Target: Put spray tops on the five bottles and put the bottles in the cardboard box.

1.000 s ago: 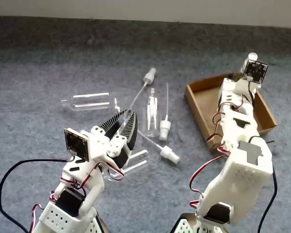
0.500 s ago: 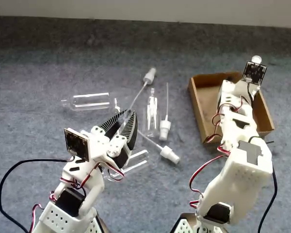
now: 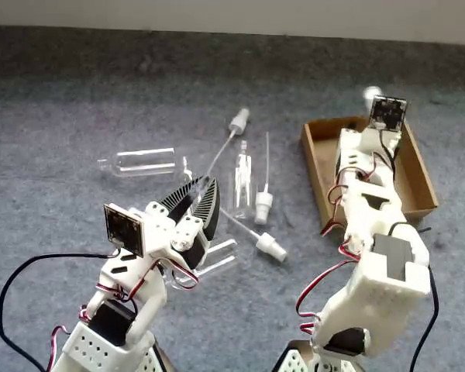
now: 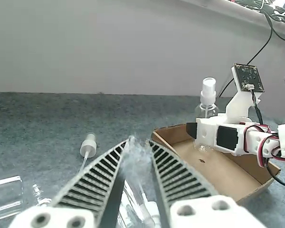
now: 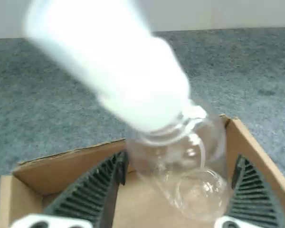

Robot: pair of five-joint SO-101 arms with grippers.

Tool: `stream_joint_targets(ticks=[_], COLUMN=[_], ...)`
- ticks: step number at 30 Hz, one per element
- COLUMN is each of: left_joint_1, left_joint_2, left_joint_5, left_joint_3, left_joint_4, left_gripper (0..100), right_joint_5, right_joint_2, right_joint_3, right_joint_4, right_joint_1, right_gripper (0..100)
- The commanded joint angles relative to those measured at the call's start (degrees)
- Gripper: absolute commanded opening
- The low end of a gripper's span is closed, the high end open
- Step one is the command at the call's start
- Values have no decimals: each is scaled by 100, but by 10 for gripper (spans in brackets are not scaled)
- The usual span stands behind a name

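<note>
Right jaws round bottle (image 5: 194,156) over box (image 3: 314,170)

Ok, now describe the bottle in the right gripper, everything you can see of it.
The bottle is clear, glass or plastic, with a white spray top already fitted. It stands upright in the right gripper, whose ribbed black fingers clamp its round body, over the open cardboard box.

I read the high camera as fixed overhead, looking down across the table (image 3: 62,116), well off the cardboard box (image 3: 323,167). The left wrist camera faces the box low and level, near it — the right wrist camera sits just above it. All three share the box.
</note>
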Motion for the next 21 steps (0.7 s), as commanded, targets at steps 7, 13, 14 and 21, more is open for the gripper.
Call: stream_joint_targets(ticks=[7,13,14,21], left_joint_1=[-75,-66,-66,-66], left_joint_2=[-22,-22,-13,-13], left_joint_5=[-18,-18,-18,-18], left_joint_3=[110,110,110,110], left_joint_4=[18,18,18,18], left_gripper=[6,6,6,6], right_joint_5=[123,105,88,79], right_joint_2=[-453,-453,-453,-453], right_joint_3=[-57,-57,-57,-31], right_joint_4=[-22,-22,-22,-22], right_joint_1=[171,312,312,303], right_gripper=[296,296,296,221])
